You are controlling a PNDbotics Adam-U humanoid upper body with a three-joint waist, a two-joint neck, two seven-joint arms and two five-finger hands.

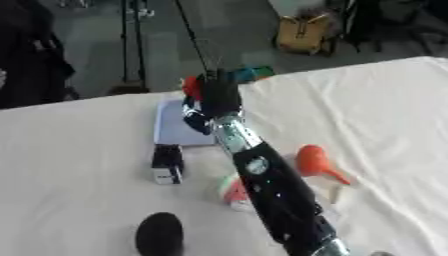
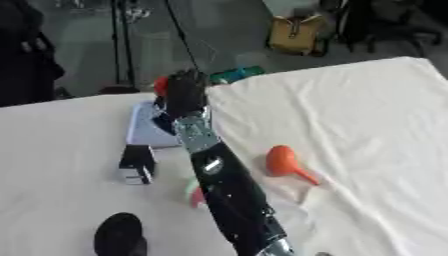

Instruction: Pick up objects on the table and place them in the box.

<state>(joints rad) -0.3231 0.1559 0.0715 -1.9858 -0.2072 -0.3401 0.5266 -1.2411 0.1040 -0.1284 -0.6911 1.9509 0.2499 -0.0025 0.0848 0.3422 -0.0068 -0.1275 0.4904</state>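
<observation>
Red object [image 2: 161, 85] is being let go by the right hand [image 2: 185, 95] at the table's [image 2: 367, 110] far edge; no legible writing.

Right arm [image 1: 271, 190] runs diagonally across mid-table, blocking reach btwn left and right sides. To its left: small black box [image 1: 167, 164] and black oval obj [image 1: 159, 234], gap btwn them. To its right: orange bulb [image 1: 315, 161] (close to arm); white cloth [image 1: 385, 115] beyond lies bare.
</observation>
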